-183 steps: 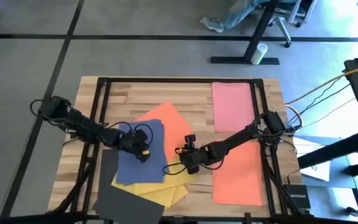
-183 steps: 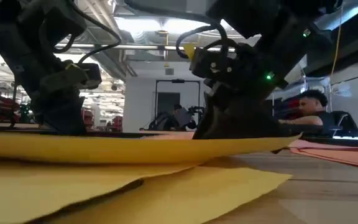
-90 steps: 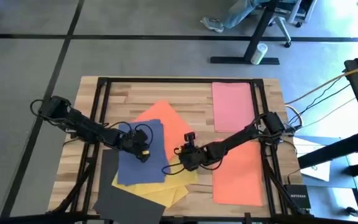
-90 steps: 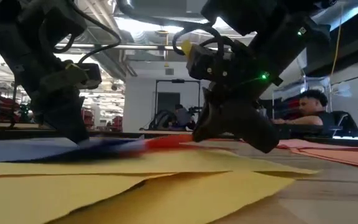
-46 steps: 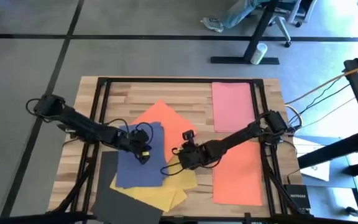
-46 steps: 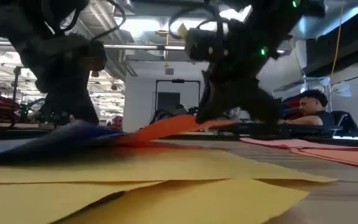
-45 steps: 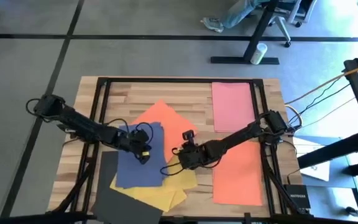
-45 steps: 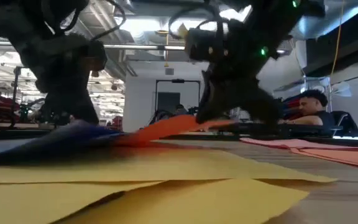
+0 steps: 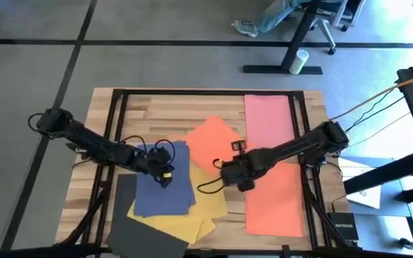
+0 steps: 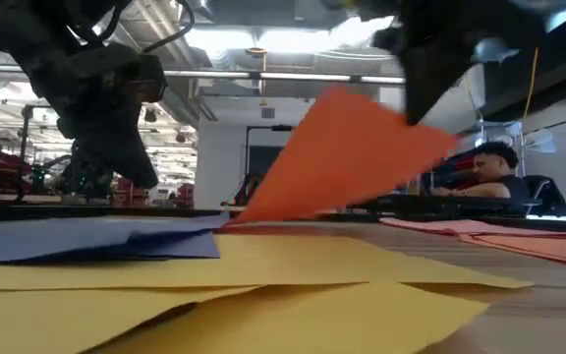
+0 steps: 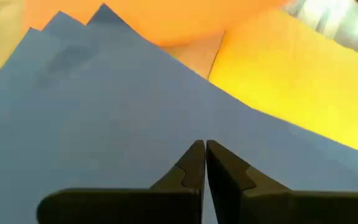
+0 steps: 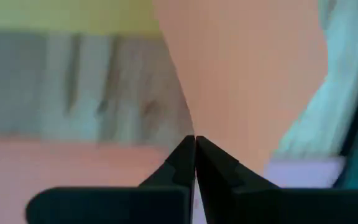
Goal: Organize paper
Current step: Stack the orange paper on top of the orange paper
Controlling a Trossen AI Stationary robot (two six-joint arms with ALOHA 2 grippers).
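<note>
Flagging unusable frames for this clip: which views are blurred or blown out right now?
Right wrist view: heavily blurred, orange sheet smeared. Low view: right gripper motion-blurred, ceiling lights glaring. Left wrist view: blue sheet fairly clear, bright glare at one corner. High view: sharp.

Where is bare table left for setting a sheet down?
Bare wood shows along the far edge left of the pink sheet, and down the table's left side beyond the navy sheet. The near middle is crowded: yellow, navy and dark grey sheets overlap.

wooden table (image 9: 156, 107), white cup (image 9: 302, 58), seated person (image 10: 494, 172)
</note>
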